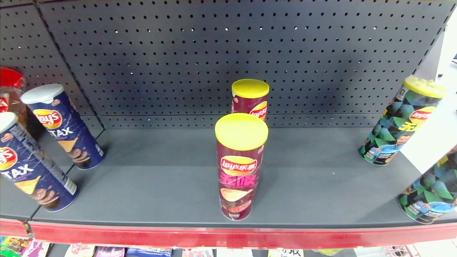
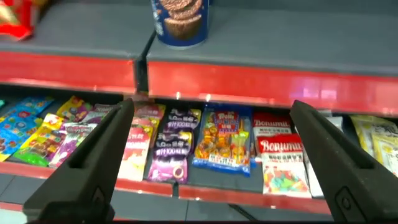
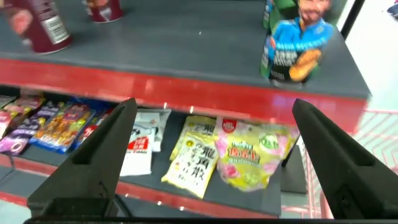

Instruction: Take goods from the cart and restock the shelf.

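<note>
The left gripper (image 2: 211, 104) has its fingers spread wide with nothing between them. It hangs in front of the red front edge (image 2: 249, 84) of the shelf. Bags of sweets (image 2: 227, 140) lie on the level below, and the base of a blue can (image 2: 180, 22) stands on the grey board above. The right gripper (image 3: 214, 104) is likewise spread and empty, facing the same red edge. Snack bags (image 3: 199, 155) lie underneath and a green can (image 3: 295, 43) stands near the lip.

On the shelf (image 1: 160, 185), a maroon can (image 1: 240, 167) with a yellow lid stands upright at the middle, near the front. A second maroon can (image 1: 250, 100) is at its 12 o'clock, against the pegboard (image 1: 178, 53). Two blue cans (image 1: 62, 125) stand at 9 o'clock and two green cans (image 1: 401, 121) at 3 o'clock.
</note>
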Available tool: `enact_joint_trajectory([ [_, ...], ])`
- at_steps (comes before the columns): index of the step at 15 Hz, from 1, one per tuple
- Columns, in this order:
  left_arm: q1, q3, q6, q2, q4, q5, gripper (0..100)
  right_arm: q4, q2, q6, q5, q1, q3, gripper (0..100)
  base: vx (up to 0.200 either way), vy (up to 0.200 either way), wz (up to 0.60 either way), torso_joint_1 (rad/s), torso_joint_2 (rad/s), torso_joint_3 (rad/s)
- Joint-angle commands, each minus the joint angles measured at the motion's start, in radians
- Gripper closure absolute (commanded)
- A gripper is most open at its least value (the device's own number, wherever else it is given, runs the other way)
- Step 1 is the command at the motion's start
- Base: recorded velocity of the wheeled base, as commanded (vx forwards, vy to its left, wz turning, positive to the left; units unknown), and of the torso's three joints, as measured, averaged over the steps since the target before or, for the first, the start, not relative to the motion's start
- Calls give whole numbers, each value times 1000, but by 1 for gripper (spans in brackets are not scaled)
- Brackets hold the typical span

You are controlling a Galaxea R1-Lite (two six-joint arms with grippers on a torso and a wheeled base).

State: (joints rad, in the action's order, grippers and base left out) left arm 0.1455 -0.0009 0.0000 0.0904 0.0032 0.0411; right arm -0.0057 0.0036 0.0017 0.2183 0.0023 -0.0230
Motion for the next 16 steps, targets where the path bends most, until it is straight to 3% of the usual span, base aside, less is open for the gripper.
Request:
enact_joint_trajectory([
  [1, 0, 1, -2, 2, 1, 0, 0, 0, -1, 0, 1, 1, 0, 0, 0, 0, 0, 0, 0, 0],
  [16, 0, 1, 0, 2, 0, 0, 0, 0, -1, 0, 4, 1, 0, 0, 0, 0, 0, 0, 0, 0],
])
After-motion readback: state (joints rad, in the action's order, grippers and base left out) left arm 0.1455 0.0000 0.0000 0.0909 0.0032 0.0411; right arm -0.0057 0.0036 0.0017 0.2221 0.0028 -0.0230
